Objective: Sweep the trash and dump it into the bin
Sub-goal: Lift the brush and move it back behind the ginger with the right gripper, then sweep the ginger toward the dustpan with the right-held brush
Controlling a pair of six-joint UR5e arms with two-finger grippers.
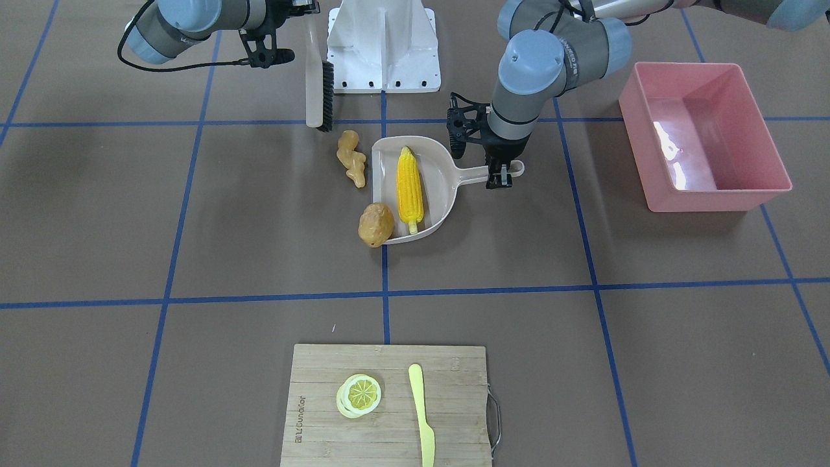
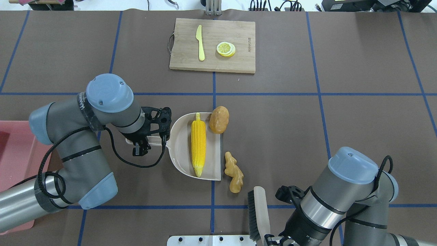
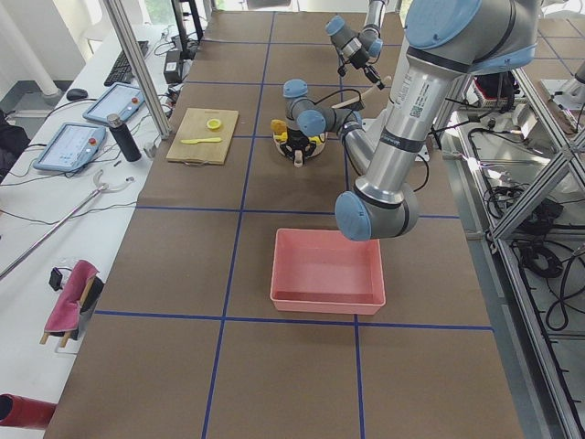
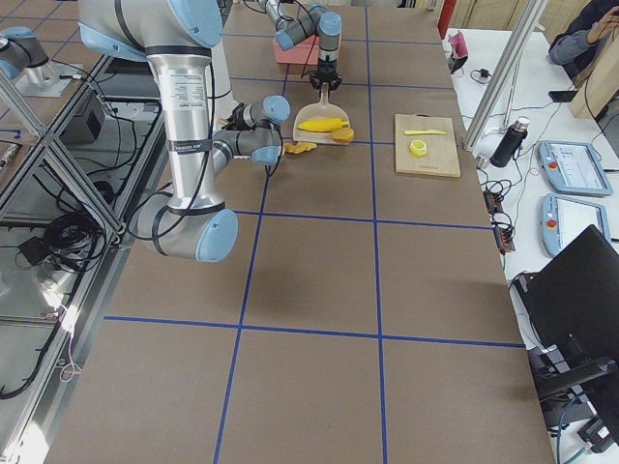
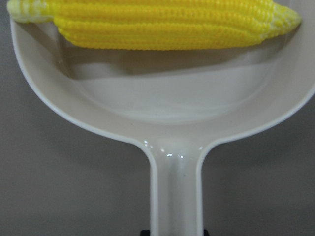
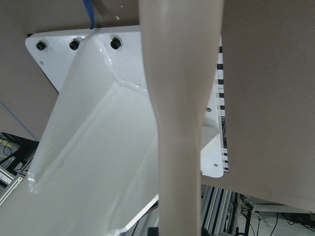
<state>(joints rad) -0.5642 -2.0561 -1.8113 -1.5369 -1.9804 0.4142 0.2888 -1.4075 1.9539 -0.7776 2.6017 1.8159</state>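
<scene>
The beige dustpan (image 1: 442,185) lies at mid-table with the yellow corn cob (image 1: 409,188) inside it. My left gripper (image 1: 502,174) is shut on the dustpan's handle (image 5: 176,191); the corn cob (image 5: 157,24) fills the top of the left wrist view. The brown potato (image 2: 219,119) rests at the far corner of the pan's open edge. The tan ginger root (image 2: 234,172) lies on the table just outside that edge. My right gripper (image 2: 269,240) is shut on a brush (image 2: 258,212), whose head is near the ginger and apart from it. The pink bin (image 1: 703,136) stands beyond the handle side.
A wooden cutting board (image 1: 454,389) on the operators' side carries a lemon slice (image 1: 358,394) and a pale yellow knife (image 1: 423,415). The white robot base plate (image 1: 382,45) sits right behind the brush. Blue tape lines grid the brown table.
</scene>
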